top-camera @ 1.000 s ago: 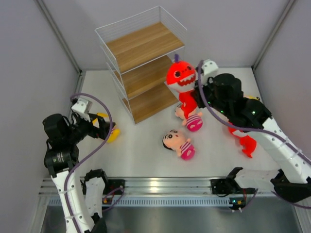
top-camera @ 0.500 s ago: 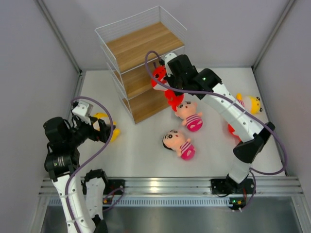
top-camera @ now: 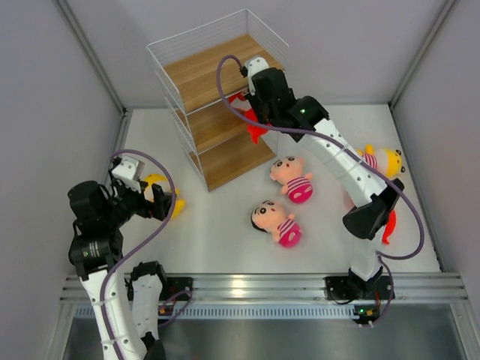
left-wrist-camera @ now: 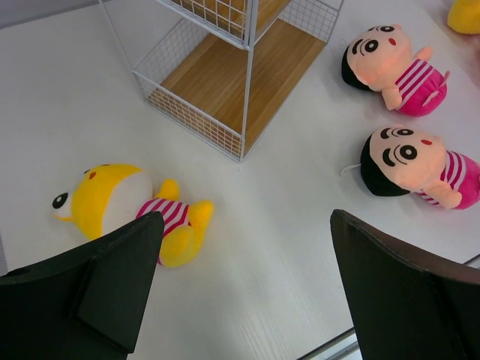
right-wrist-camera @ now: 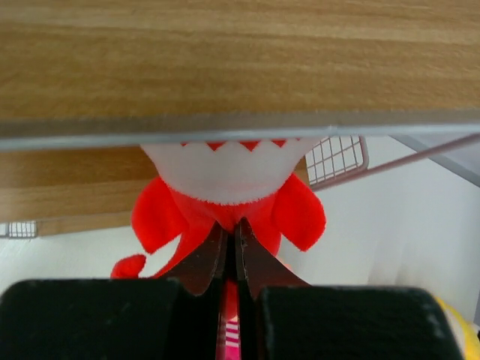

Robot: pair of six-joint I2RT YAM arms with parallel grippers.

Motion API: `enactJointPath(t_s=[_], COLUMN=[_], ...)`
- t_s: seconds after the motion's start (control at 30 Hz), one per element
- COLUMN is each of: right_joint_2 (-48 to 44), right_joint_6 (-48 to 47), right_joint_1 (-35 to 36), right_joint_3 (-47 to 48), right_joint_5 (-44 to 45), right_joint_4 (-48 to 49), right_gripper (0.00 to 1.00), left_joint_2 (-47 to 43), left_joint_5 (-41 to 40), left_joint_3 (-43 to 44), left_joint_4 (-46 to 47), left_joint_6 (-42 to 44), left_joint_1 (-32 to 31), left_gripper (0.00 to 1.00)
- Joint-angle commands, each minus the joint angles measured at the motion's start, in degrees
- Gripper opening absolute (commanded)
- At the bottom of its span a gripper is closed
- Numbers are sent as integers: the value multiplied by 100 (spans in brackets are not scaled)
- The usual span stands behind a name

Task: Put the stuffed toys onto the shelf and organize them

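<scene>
Right jaws are clenched on a shark [right-wrist-camera: 225,202]. I pinch its red body low down, and its white toothed mouth sits at 12 o'clock from them, tucked under the edge of a board of the shelf [top-camera: 217,75]. From above, my right arm reaches to the shelf's side at 3 o'clock. Only bits of red show there beside the middle tier, one dangling past the board's edge.

My left jaws are released, spread wide and hanging above the desk [top-camera: 225,240] with nothing between them. A yellow toy [left-wrist-camera: 124,210] lies on its side at 10 o'clock from them, just beyond my left-hand finger [left-wrist-camera: 105,285] and apart from it. The shelf's bottom tier stands at 12 o'clock.

Two boys lie on the desk at 1 to 2 o'clock from my left jaws, well apart from them. The near boy [top-camera: 276,223] and the far boy [top-camera: 291,178] rest on their backs, close together but not touching. The far one is just off the shelf's bottom corner.

At the desk's 3 o'clock side, a second yellow toy [top-camera: 382,159] lies beyond my right arm. A second shark [top-camera: 388,225] shows partly from behind the elbow.
</scene>
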Motion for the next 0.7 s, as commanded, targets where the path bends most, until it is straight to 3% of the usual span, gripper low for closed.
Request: enactJointPath(t_s=[0.0, 0.3, 0.37, 0.5, 0.6, 0.67], right_joint_2=[100, 197, 162, 66, -319, -863], right_joint_6=[118, -225, -172, 12, 354, 827], right_joint_1=[-152, -231, -231, -240, -231, -240], right_joint_3=[208, -241, -276, -267, -565, -1266], right_joint_5=[172, 216, 190, -39, 92, 250], right_joint_4=[725, 1938, 2088, 2168, 2009, 2131], right_gripper=[0, 19, 30, 74, 80, 80], left_joint_2=[-99, -143, -143, -178, -205, -205], left_joint_5=[-69, -148, -140, -166, -210, -193], left_joint_3=[-83, -127, -162, -206, -232, -241], left_joint_4=[0, -17, -18, -17, -52, -61], left_joint_6=[124, 159, 168, 168, 194, 203], left_joint_1=[-19, -19, -19, -27, -27, -27], left_gripper=[99, 99, 99, 99, 99, 99])
